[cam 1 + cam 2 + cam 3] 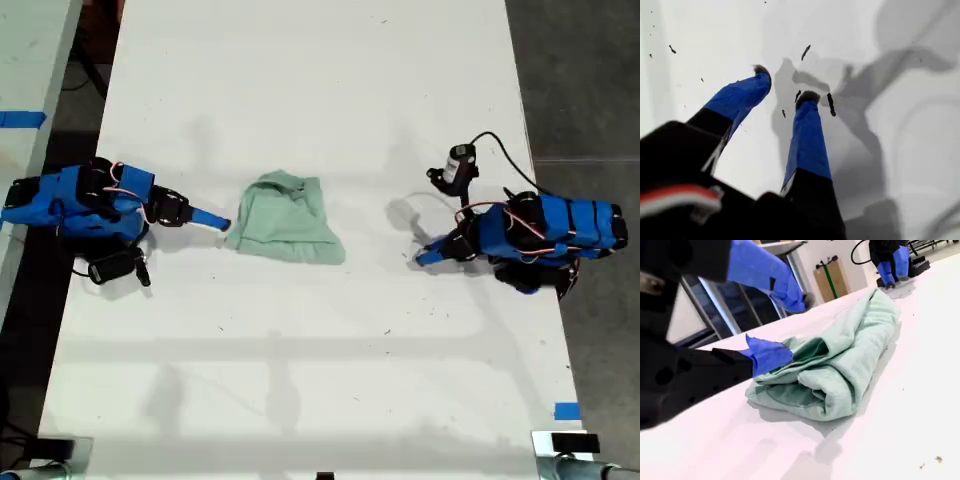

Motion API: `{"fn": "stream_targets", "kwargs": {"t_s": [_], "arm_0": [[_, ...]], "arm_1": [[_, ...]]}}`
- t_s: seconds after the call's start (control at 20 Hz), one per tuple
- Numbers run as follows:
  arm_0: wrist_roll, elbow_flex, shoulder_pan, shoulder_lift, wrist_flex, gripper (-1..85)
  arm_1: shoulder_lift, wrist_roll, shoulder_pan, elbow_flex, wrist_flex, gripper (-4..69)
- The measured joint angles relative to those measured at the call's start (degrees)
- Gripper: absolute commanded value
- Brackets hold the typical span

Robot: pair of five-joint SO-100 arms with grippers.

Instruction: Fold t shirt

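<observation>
T shirt (287,230) bunched; second gripper (782,325) jaws spread at edge; first gripper (785,92) spread, apart.

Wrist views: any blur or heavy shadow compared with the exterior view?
First wrist view: my first gripper is soft, with overlapping grey shadows on the table. Second wrist view: near housing blurred, t shirt sharp, my second gripper at its edge. Exterior view: even light, faint arm shadows, no glare.
</observation>
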Motion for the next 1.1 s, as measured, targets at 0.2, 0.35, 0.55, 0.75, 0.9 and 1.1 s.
{"fn": "stream_targets", "kwargs": {"t_s": [0.2,0.35,0.55,0.75,0.9,1.1], "arm_0": [[0.00,0.00,0.00,0.00,0.00,12.3],[0.00,0.00,-0.09,0.00,0.00,12.3],[0.00,0.00,-0.09,0.00,0.00,12.2],[0.00,0.00,-0.09,0.00,0.00,12.2],[0.00,0.00,-0.09,0.00,0.00,12.2],[0.00,0.00,-0.09,0.00,0.00,12.2]], "arm_1": [[0.00,-0.35,-0.18,0.00,0.00,10.4],[0.00,-0.35,-0.18,0.00,0.00,9.6],[0.00,-0.35,-0.18,0.00,0.00,8.3],[0.00,-0.35,-0.09,0.00,0.00,7.6],[0.00,-0.35,-0.09,0.00,0.00,7.3],[0.00,-0.35,-0.18,0.00,0.00,7.0]]}}
